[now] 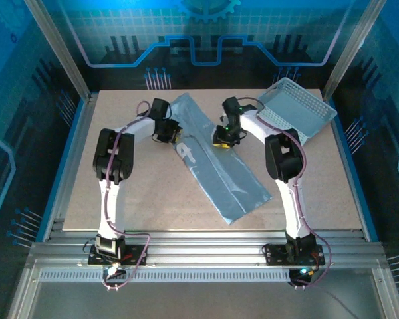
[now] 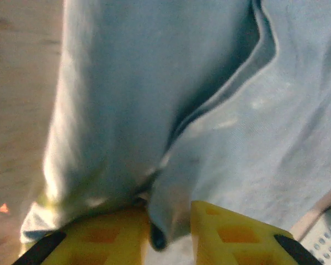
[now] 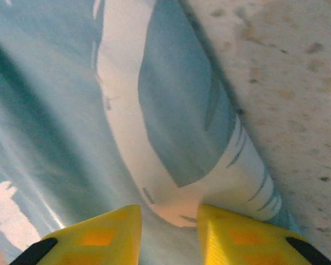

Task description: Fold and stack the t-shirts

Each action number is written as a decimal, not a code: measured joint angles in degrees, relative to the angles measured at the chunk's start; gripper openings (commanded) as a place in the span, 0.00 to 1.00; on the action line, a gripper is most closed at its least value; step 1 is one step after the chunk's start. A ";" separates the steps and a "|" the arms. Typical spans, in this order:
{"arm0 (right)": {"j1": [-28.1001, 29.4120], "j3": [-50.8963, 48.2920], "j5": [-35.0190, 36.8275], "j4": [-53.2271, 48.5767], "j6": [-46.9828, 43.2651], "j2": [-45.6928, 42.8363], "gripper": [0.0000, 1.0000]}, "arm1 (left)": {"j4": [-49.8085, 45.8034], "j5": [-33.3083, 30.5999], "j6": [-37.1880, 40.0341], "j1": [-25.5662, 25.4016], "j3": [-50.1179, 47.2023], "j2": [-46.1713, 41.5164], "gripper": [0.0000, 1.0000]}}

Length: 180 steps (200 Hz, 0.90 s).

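Plainly, the left hand (image 2: 171, 234) is closed on a fold of the t-shirt (image 2: 154, 83): in the left wrist view a rolled lip of the pale grey-blue cloth sits pinched between its two yellow fingers (image 2: 110, 237), touching both. The right hand (image 3: 168, 223) likewise grips the same t-shirt, with a raised ridge of cloth filling the gap between its yellow fingers in the right wrist view. From above, the left hand sits just left of centre in the upper half of the frame at the t-shirt's left edge, and the right hand sits just right of centre at the opposite edge. The t-shirt lies as a long folded strip running diagonally from upper centre to lower right of centre on the tabletop (image 1: 139, 193), with white lettering (image 1: 185, 151) showing near the left hand. A white lattice basket (image 1: 296, 109) stands at the upper right, apart from the t-shirt
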 measured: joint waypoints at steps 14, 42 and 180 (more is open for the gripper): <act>-0.37 -2.82 0.79 1.05 1.95 -1.70 0.33 | 0.61 1.66 0.35 -0.22 4.26 2.89 0.28; -1.64 -12.79 2.27 3.17 6.97 -7.96 0.34 | 1.20 5.90 1.57 -1.62 13.77 9.49 0.29; -3.74 -14.38 3.45 1.79 12.44 -14.05 0.52 | -4.63 2.67 8.07 -3.06 12.83 4.76 0.52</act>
